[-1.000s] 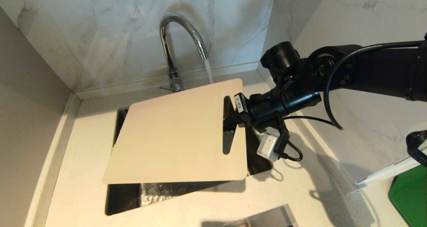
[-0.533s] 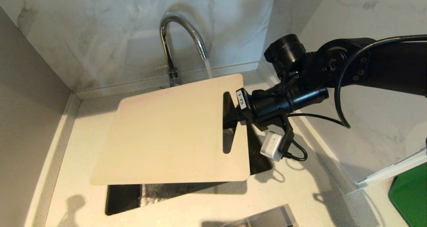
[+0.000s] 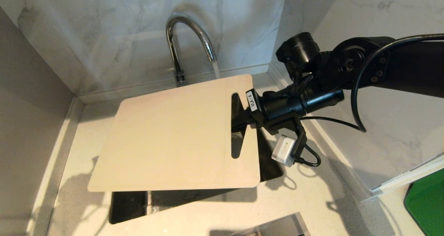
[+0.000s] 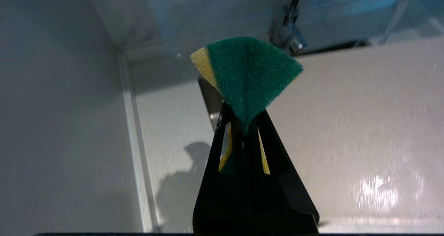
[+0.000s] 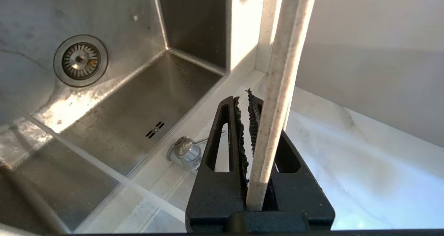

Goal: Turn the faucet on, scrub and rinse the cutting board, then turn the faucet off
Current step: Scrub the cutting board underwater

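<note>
Right gripper (image 3: 242,119) clamped on cutting board (image 3: 173,138) handle end, board beyond it over sink (image 5: 114,100), in front of faucet (image 3: 189,38) stream. Left gripper (image 4: 242,125) pinches sponge (image 4: 248,73), presumably ready to scrub.

This is a kitchen, at the sink corner. A steel sink (image 5: 114,100) with a round drain strainer (image 5: 80,60) is set into a pale speckled stone surface (image 3: 298,208). A chrome gooseneck faucet (image 3: 187,31) runs water behind it, and grey-veined marble walls (image 3: 104,27) meet in the corner.
</note>
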You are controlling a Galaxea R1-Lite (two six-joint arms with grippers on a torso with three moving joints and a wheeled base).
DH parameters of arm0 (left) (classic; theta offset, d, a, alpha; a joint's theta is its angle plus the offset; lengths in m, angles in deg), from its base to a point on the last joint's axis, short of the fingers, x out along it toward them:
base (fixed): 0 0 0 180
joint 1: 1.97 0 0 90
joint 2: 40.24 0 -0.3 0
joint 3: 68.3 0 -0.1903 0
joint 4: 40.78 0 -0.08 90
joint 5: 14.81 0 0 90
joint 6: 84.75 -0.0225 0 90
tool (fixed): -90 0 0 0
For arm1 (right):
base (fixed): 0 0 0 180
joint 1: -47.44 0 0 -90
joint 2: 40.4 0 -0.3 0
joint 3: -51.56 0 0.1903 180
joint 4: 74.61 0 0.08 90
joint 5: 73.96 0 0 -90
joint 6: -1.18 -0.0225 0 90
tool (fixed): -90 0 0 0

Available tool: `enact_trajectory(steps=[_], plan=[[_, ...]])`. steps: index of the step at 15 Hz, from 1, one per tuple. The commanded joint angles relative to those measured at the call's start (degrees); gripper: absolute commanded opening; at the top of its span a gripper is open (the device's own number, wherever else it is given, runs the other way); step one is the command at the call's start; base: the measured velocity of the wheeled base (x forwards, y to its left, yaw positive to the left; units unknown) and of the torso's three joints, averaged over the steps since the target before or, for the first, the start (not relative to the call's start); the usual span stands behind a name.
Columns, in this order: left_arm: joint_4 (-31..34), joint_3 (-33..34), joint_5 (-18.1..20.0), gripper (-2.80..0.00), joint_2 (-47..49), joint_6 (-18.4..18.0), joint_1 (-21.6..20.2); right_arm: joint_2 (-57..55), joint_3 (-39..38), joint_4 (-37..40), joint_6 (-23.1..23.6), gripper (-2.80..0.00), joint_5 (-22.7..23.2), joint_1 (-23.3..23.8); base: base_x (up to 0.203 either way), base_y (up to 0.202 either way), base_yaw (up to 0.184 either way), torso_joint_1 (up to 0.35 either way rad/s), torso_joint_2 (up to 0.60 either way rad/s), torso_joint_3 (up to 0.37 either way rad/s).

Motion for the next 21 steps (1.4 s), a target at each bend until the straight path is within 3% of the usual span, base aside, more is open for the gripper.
enact_trajectory(steps=[1, 4, 6, 9, 12, 16, 21], plan=[[0.8, -8.8, 0.7, -2.8, 9.9, 0.0, 0.4, 0.0, 0.0, 0.2, 0.9, -2.8, 0.5, 0.0, 0.0, 0.0, 0.0, 0.0, 0.0, 0.0], [6.0, -17.1, 1.2, -2.8, 16.2, 0.3, 4.6, -0.1, 0.1, 0.2, 0.9, -2.8, 0.6, 0.0, 0.0, 0.0, 0.0, 0.0, 0.0, 0.0], [8.5, -20.8, 1.3, -2.8, 19.9, 2.9, 10.7, -0.1, 0.2, 0.2, 0.9, -2.8, 0.9, 0.0, 0.0, 0.0, 0.0, 0.0, 0.0, 0.0], [11.6, -25.7, 1.3, -2.8, 23.8, 11.4, 21.4, -0.1, -0.1, 0.2, 0.9, -2.8, 1.1, 0.0, 0.0, 0.0, 0.0, 0.0, 0.0, 0.0], [11.8, -27.8, 1.4, -2.8, 29.4, 21.0, 29.3, 0.0, -0.2, 0.2, 0.9, -2.8, 1.0, -0.1, 0.0, 0.0, 0.0, 0.0, 0.0, 0.0], [4.5, -27.8, 1.4, -2.8, 38.9, 25.4, 33.6, 0.8, -1.1, 0.2, 0.9, -2.8, 1.0, -0.8, 0.0, 0.0, 0.0, 0.0, 0.0, 0.0], [0.5, -27.8, 0.9, -2.8, 47.4, 26.8, 34.9, 2.0, -4.6, -2.5, 0.9, -2.8, 1.2, -0.8, 0.0, 0.0, 0.0, 0.0, 0.0, 0.0]])
